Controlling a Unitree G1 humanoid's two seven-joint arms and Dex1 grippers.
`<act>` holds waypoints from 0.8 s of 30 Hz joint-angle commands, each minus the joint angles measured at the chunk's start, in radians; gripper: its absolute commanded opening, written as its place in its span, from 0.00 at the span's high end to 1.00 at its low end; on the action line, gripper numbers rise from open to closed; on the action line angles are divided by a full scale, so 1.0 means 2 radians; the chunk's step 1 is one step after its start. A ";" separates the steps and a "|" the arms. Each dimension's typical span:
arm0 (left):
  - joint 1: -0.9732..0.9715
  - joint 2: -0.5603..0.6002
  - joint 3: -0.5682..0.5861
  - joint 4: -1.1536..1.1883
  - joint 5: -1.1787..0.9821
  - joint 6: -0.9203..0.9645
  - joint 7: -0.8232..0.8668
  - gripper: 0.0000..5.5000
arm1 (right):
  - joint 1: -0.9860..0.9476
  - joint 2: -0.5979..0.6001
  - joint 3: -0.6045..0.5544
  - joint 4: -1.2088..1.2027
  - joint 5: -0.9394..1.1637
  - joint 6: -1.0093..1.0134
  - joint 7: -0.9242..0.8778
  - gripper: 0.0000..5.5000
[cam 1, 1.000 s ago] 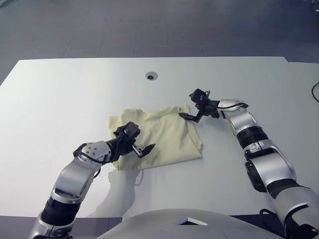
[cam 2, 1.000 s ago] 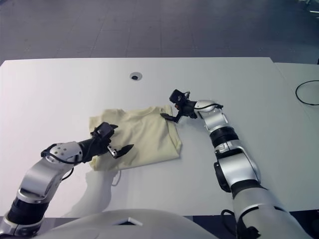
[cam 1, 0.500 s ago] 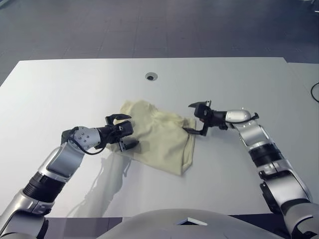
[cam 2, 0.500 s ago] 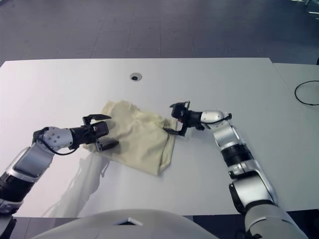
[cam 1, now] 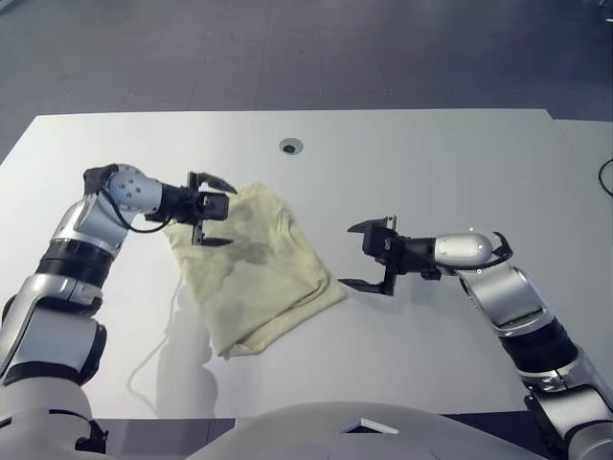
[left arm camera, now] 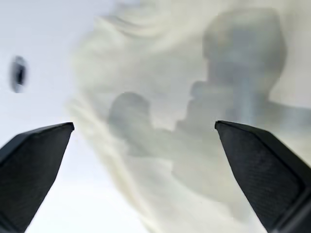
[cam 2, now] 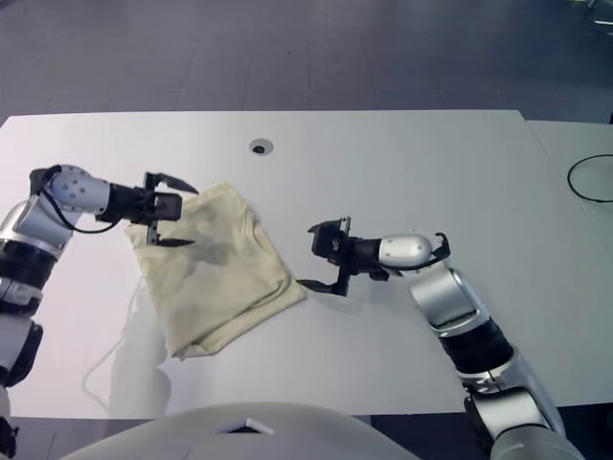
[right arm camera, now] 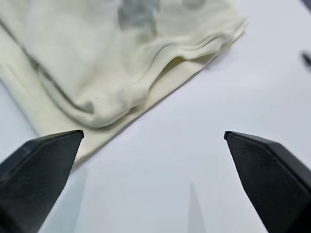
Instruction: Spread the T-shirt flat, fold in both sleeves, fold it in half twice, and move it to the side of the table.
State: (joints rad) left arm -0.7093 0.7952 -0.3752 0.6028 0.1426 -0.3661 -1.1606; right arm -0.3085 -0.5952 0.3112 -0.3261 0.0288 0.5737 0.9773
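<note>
The T-shirt [cam 1: 254, 273], pale yellow and folded into a thick, rumpled packet, lies flat on the white bench [cam 1: 431, 163], a little toward 9 o'clock from the middle. It sits askew, one corner pointing to 3 o'clock and its long side running from 11 to 5 o'clock.

The left tool [cam 1: 220, 213] hangs over the packet's 11 o'clock corner, its fingers spread wide with nothing between them and its shadow falling on the cloth. The right tool [cam 1: 352, 256] is at 3 o'clock, just beside the pointing corner and apart from it. It too is wide open and holds nothing.

A small round grommet [cam 1: 291, 147] sits in the bench at about 12 o'clock from the shirt, well apart.
</note>
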 commanded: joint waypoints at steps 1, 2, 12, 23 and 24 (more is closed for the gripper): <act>0.006 0.008 0.040 -0.035 -0.037 0.008 -0.009 0.02 | -0.049 0.022 -0.036 0.013 0.016 0.027 -0.035 0.02; 0.011 0.011 0.048 -0.047 -0.041 0.013 -0.007 0.02 | -0.053 0.029 -0.044 0.022 0.016 0.028 -0.051 0.02; 0.260 0.031 0.190 -0.344 -0.035 0.272 0.142 0.02 | -0.025 0.044 -0.029 0.087 -0.002 -0.056 -0.097 0.02; 0.265 -0.119 0.228 -0.393 -0.176 0.537 0.224 0.02 | -0.057 0.080 -0.073 0.149 0.010 -0.073 -0.153 0.02; 0.284 -0.125 0.239 -0.423 -0.209 0.571 0.219 0.02 | -0.052 0.078 -0.079 0.146 0.014 -0.068 -0.154 0.02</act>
State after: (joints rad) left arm -0.1981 0.5617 0.0559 -0.1500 -0.1883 0.6616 -0.7215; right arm -0.4116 -0.4353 0.1822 -0.0329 0.0393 0.4176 0.6759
